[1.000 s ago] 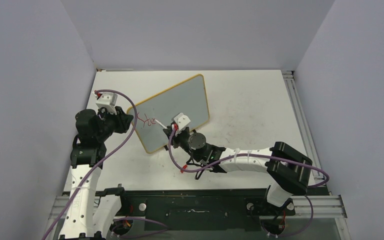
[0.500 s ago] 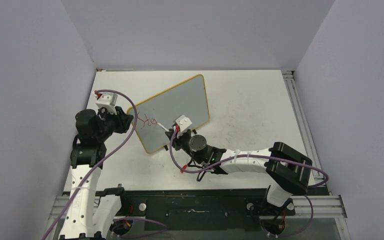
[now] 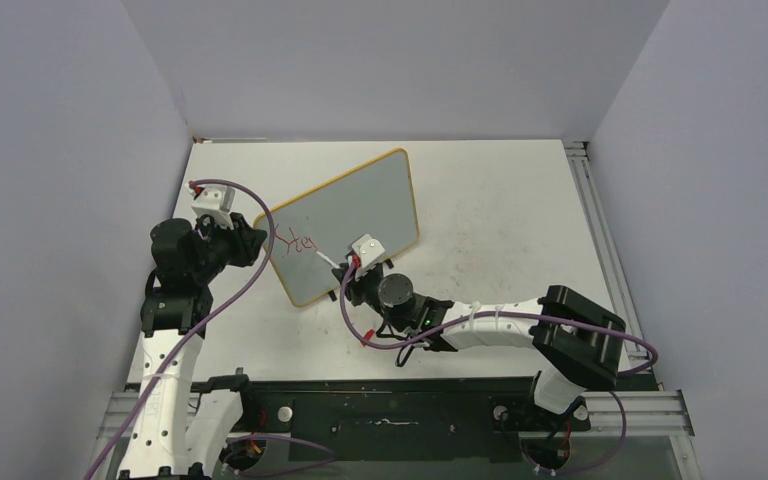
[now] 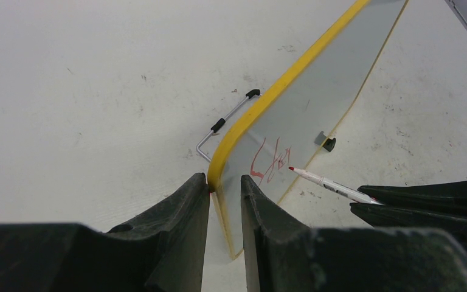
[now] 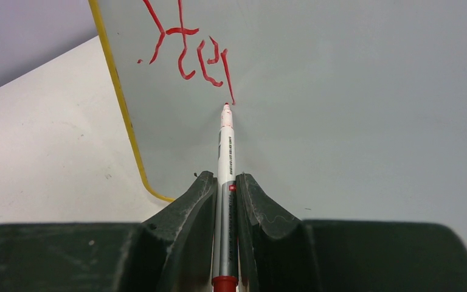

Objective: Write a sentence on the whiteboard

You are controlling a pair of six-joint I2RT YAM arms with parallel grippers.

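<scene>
The whiteboard [image 3: 350, 222], pale grey with a thin yellow frame, stands tilted on the table; it also shows in the left wrist view [image 4: 316, 103] and the right wrist view [image 5: 340, 91]. My left gripper [image 4: 225, 182] is shut on the whiteboard's yellow edge at its far left corner. My right gripper [image 5: 225, 179] is shut on a white marker [image 5: 225, 152] with a red tip, and the tip touches the board just below the writing. The sentence [image 5: 188, 52] is a few red letters near the board's left edge, also seen in the top view [image 3: 298, 242].
A thin wire foot with black ends [image 4: 228, 118] sticks out behind the board. The white table [image 3: 500, 210] is scuffed with small marks to the right of the board. Purple cables run along both arms.
The right gripper and marker have moved slightly toward the near edge, drawing a downstroke on the last red letter. The left arm and board have not moved.
</scene>
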